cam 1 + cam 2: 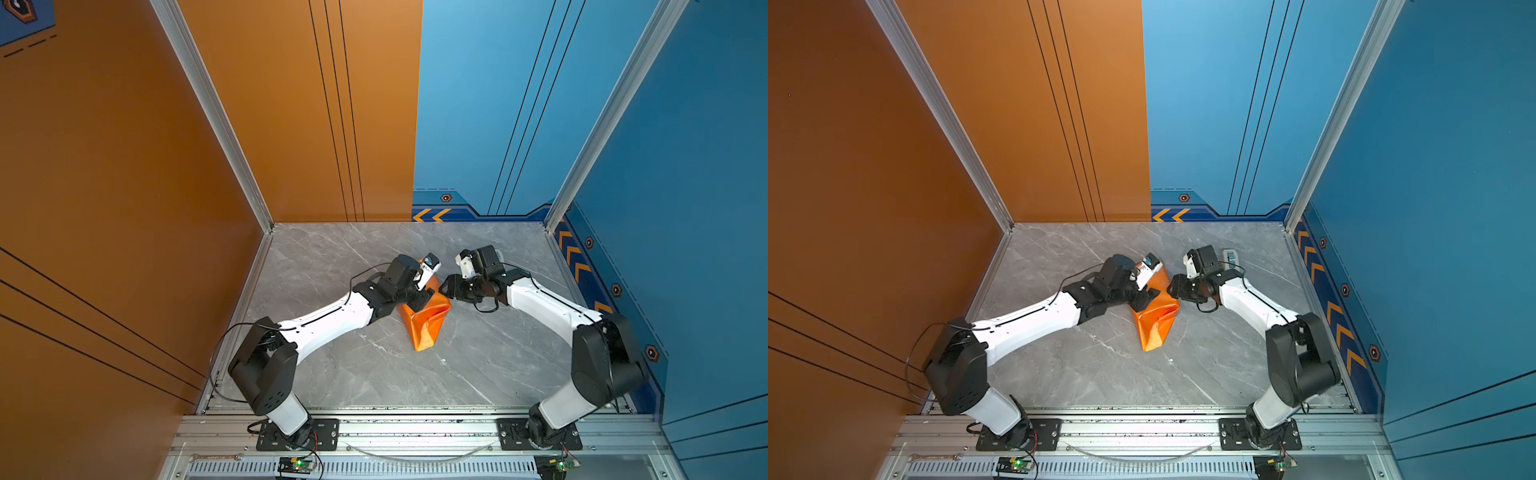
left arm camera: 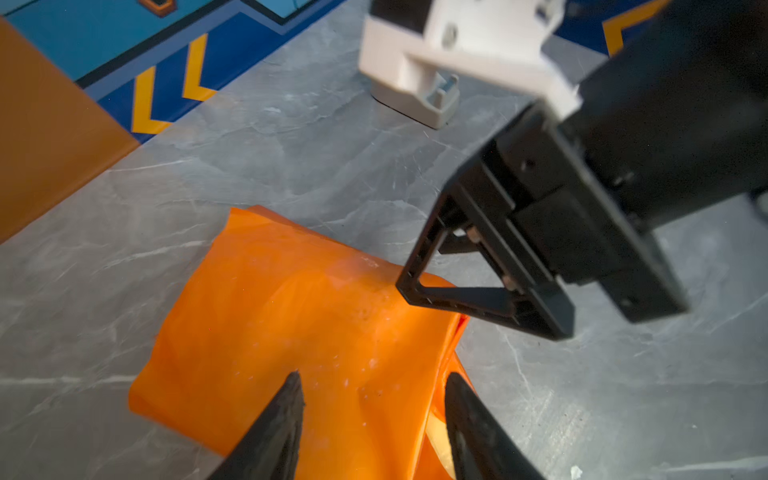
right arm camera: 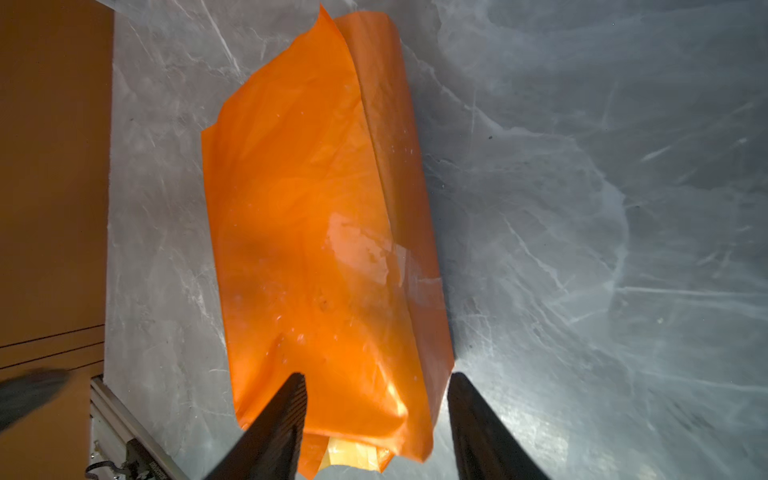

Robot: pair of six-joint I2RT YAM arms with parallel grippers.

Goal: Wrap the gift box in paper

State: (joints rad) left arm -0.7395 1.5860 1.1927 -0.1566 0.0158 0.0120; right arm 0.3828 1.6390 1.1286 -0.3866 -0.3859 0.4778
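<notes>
- Glossy, creased paper sheet: bright orange outside, pale yellow inside its open end.
- Stone-look surface under the paper sheet: grey, white-veined marbling.
- Wall panels behind the paper sheet: orange-brown panel, blue panel, both with thin black lines; navy band with yellow chevrons.
- Left claw, right claw: black.

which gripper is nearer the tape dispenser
The right gripper: the tape dispenser stands just behind its wrist, while the left gripper is farther off, over the orange paper.
</notes>
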